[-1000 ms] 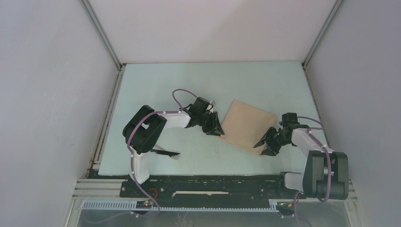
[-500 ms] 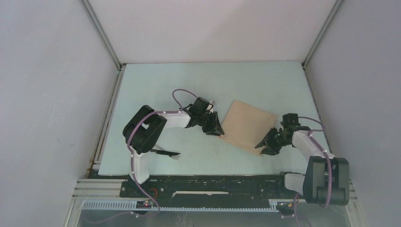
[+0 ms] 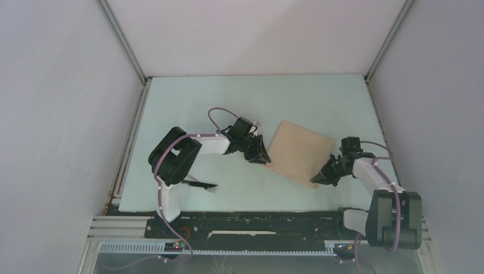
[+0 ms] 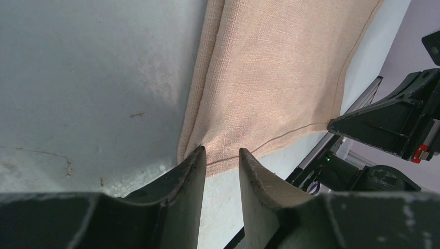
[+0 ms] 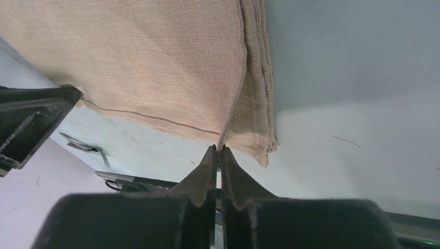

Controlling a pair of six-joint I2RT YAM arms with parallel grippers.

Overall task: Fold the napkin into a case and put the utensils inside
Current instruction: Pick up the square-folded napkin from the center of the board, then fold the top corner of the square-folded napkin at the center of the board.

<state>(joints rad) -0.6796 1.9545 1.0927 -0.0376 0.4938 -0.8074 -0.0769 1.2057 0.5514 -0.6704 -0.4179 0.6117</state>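
The napkin (image 3: 299, 149) lies folded into a tan, layered rectangle on the pale table, right of centre. My right gripper (image 3: 315, 179) is at its near right corner. In the right wrist view that gripper (image 5: 218, 149) is shut on the edge of the top layer of the napkin (image 5: 155, 62). My left gripper (image 3: 263, 160) sits at the napkin's left corner. In the left wrist view it (image 4: 221, 154) stands open, its tips at the edge of the cloth (image 4: 270, 78), gripping nothing. The utensils (image 3: 200, 184) lie near the left arm's base, dark and partly hidden; a thin grey piece (image 5: 85, 148) shows far off.
Grey enclosure walls stand on three sides, with metal posts at the back corners. A black rail (image 3: 257, 220) with the arm bases runs along the near edge. The table's left edge (image 3: 128, 154) is close to the left arm's elbow.
My right gripper has stayed at the napkin's near right corner and closed from open to shut on it. The left arm and the napkin have stayed still.
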